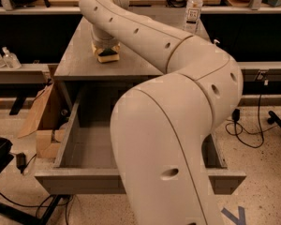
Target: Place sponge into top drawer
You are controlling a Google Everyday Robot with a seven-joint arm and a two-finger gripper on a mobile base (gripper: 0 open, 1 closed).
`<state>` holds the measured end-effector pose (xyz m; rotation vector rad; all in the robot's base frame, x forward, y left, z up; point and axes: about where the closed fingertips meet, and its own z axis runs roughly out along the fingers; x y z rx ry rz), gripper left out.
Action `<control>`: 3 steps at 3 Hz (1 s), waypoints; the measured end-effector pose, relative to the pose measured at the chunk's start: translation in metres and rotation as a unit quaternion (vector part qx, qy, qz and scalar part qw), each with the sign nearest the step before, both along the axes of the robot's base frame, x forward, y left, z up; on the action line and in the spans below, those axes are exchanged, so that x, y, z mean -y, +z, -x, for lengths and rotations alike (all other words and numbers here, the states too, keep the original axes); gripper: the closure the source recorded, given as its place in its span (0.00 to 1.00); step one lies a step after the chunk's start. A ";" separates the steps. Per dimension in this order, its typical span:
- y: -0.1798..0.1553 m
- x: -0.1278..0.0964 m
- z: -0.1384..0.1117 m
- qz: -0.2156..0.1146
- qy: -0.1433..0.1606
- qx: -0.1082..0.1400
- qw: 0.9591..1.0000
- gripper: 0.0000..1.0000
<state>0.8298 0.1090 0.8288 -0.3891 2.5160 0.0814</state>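
The sponge (108, 56), dark green on top with a yellow base, lies on the grey table top (145, 64) near its left side. My gripper (106, 48) comes down from the arm's wrist right onto the sponge and covers most of it. The arm sweeps from the lower right across the middle of the view. The top drawer (79, 182) is pulled wide open below the table top. Its grey inside (91, 139) shows on the left, and the arm hides the right half.
A clear water bottle (193, 11) stands at the table's far right corner. An open cardboard box (43, 125) sits on the floor left of the drawer. Small bottles (2, 59) stand on a left shelf. Cables (253, 130) lie on the floor to the right.
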 end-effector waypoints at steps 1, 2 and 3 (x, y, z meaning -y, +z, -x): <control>0.033 0.012 0.023 -0.068 0.062 0.004 0.996 1.00; 0.059 0.031 0.053 -0.108 0.118 0.006 0.987 1.00; 0.080 0.051 0.096 -0.129 0.185 0.018 0.974 1.00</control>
